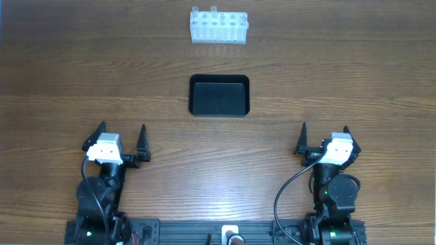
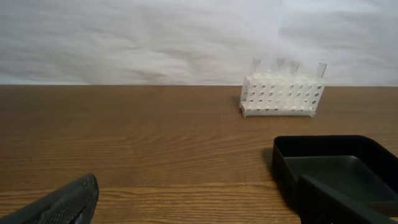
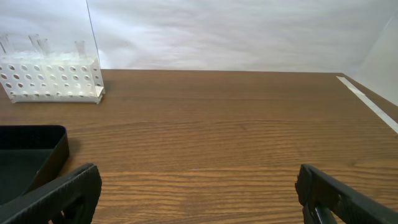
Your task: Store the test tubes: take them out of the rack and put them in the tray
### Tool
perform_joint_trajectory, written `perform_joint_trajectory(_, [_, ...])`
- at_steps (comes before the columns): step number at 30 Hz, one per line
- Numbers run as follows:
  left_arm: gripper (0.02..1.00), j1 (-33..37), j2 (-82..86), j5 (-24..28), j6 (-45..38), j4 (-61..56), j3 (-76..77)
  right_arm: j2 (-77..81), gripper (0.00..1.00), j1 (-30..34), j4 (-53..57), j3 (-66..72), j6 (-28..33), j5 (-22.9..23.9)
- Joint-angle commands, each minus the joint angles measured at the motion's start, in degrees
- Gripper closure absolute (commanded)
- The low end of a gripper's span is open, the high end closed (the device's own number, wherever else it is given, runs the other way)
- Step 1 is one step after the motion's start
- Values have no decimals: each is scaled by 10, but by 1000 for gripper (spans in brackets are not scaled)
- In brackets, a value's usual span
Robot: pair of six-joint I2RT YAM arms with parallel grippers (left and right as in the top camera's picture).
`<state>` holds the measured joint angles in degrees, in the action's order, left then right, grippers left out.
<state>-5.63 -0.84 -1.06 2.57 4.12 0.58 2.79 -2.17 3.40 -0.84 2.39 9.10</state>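
Evidently nothing is stored yet: the black rectangular plastic tray (image 1: 219,80) lies bare at mid-worktop, with no tube in it. All the thin clear test tubes (image 2: 281,65) stand upright in the white perforated plastic rack (image 1: 218,30). The rack sits on the far side of the brown wood-grain worktop (image 1: 354,68), beyond the tray, apart from it and roughly in line with it. Tube count: four tops show above the rack from the left wrist view; whether more sit lower in the holes, cannot tell. The tubes are transparent and poke a short way above the rack's upper plate, and from above they seem to be set toward the back row. The rack is a low block with many round holes through its side wall and top, and most holes look unoccupied. Left end effector (image 1: 122,131) is near its base on the left, fingers spread wide, holding nothing, well apart from tray and rack. Right end effector (image 1: 325,131) is the same on the right: fingers spread, nothing between them. Judgement: the whole task remains, with every tube to be lifted out and laid in the tray. The tubes look slippery and fragile; the tray is shallow with a raised rim, which should keep them from rolling off.
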Motion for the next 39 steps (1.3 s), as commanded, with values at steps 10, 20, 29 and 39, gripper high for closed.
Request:
perform_joint_trajectory(10, [18, 3, 3, -7, -7, 0, -2, -2, 9, 5, 0, 5, 2, -5])
perform_joint_trajectory(20, [18, 0, 3, -7, -7, 0, -2, -2, 9, 5, 0, 5, 2, -5])
perform_joint_trajectory(29, [18, 0, 2, 2, -7, -2, -2, -2, 7, 5, 0, 5, 2, -5])
perform_joint_trajectory(39, [18, 0, -252, 51, -4, -399, -2, -2, 9, 5, 0, 5, 2, -5])
